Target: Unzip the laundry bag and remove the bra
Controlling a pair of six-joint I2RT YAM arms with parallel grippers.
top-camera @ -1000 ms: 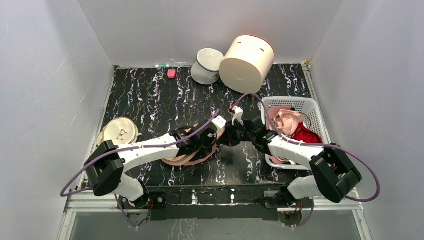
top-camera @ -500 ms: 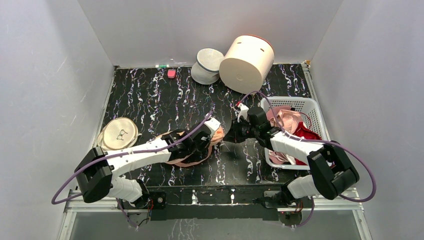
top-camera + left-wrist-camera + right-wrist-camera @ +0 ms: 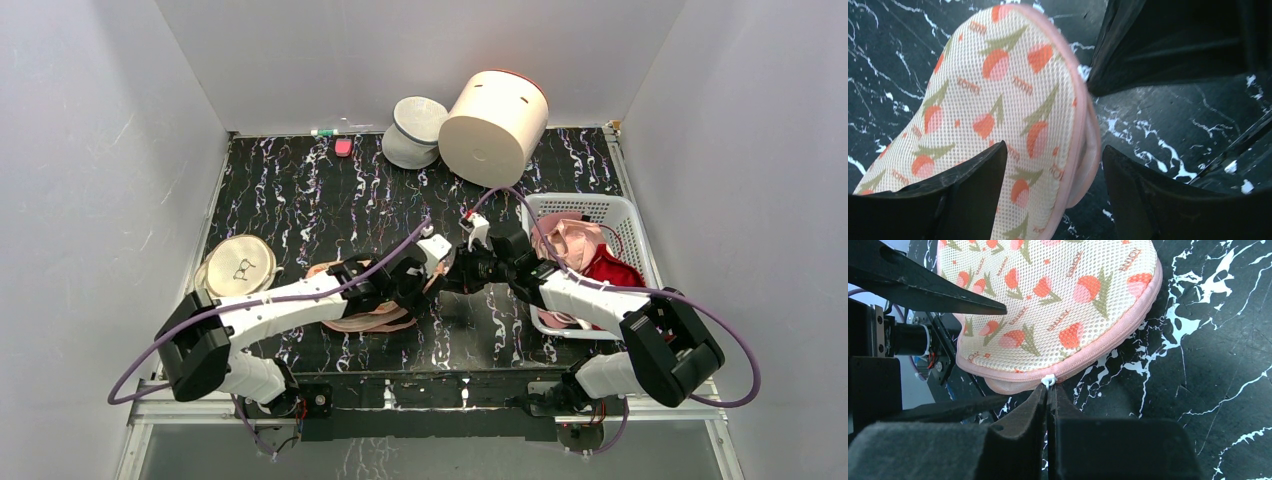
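Right wrist view, right jaws pinching the white zip pull of the laundry bag, left jaws spread over its rounded end, black marbled tabletop beneath.

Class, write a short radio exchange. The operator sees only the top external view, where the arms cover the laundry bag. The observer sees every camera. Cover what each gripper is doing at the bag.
Operator: On the top view, the arms hide the laundry bag. Is the right gripper on the zip pull?
Observer: Yes. Its wrist view shows both fingers shut on the small white pull.
Operator: And the left gripper?
Observer: Open. The bag's rounded end lies between its spread fingers.
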